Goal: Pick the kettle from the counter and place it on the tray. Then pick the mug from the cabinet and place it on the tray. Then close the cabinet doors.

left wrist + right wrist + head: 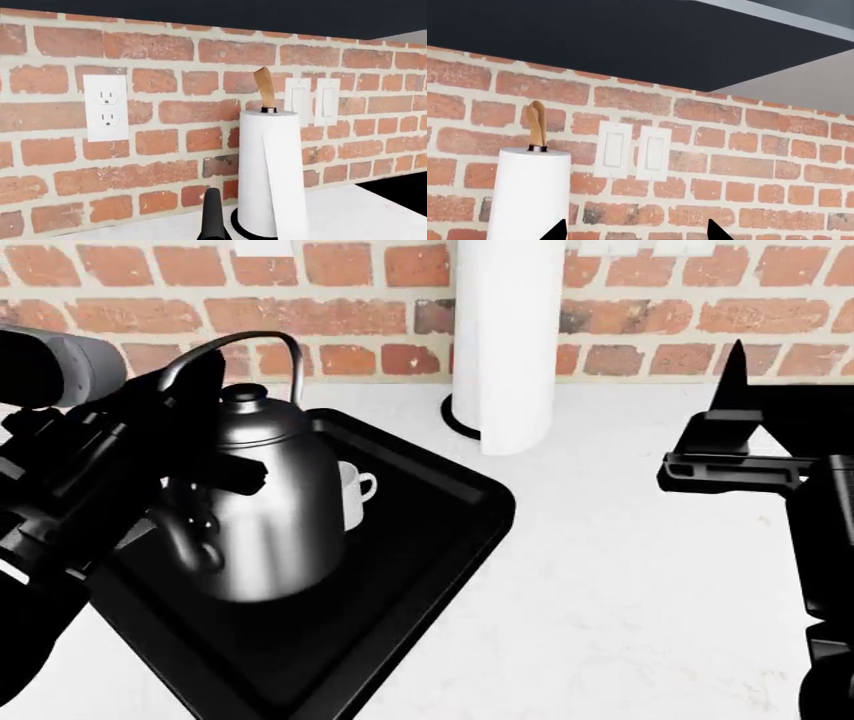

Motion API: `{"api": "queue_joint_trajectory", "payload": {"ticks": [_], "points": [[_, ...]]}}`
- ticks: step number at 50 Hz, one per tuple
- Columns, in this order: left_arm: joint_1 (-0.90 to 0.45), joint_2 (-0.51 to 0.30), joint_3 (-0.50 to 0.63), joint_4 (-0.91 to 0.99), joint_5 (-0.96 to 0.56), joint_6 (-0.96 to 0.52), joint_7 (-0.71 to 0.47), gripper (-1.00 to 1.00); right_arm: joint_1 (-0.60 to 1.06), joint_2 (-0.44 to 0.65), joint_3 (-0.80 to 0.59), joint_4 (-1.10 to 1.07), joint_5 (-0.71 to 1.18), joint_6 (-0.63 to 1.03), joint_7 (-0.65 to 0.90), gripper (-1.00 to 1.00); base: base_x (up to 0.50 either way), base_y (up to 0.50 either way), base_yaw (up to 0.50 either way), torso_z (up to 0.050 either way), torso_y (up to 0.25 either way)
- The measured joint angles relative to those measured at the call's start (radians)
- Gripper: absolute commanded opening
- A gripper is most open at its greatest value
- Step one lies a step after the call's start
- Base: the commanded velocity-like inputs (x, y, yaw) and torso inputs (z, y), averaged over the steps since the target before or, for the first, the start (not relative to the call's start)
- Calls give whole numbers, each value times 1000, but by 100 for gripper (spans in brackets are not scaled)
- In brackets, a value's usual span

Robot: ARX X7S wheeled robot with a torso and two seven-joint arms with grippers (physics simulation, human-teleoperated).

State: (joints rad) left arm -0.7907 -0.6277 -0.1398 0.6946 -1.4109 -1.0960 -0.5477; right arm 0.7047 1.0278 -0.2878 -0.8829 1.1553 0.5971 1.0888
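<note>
The mug stands on the tray at the table's left edge, with the kettle held just above the tray. The left end effector holds the kettle by its handle. The right end effector, spread, is well apart, facing the paper roll

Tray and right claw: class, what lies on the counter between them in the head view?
Nothing. In the head view, only bare white counter lies between the tray and the right claw; the paper-towel roll stands further back.
</note>
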Motion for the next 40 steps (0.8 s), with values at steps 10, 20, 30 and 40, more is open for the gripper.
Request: {"api": "queue_joint_trajectory", "payload": {"ticks": [10, 20, 30, 40], "points": [[41, 4, 5, 2, 38, 16, 30, -100, 5, -7, -7, 4, -4, 4, -2, 100, 0, 0, 0, 0, 0], [84, 6, 10, 4, 71, 33, 58, -100, 14, -15, -16, 8, -6, 12, -3, 100, 0, 0, 0, 1, 1], [111, 6, 14, 5, 88, 44, 75, -100, 18, -22, -22, 11, -10, 15, -5, 100, 0, 0, 0, 0, 1], [131, 5, 21, 2, 103, 53, 91, -100, 22, -29, -28, 16, -14, 18, -8, 100, 0, 0, 0, 0, 0]]}}
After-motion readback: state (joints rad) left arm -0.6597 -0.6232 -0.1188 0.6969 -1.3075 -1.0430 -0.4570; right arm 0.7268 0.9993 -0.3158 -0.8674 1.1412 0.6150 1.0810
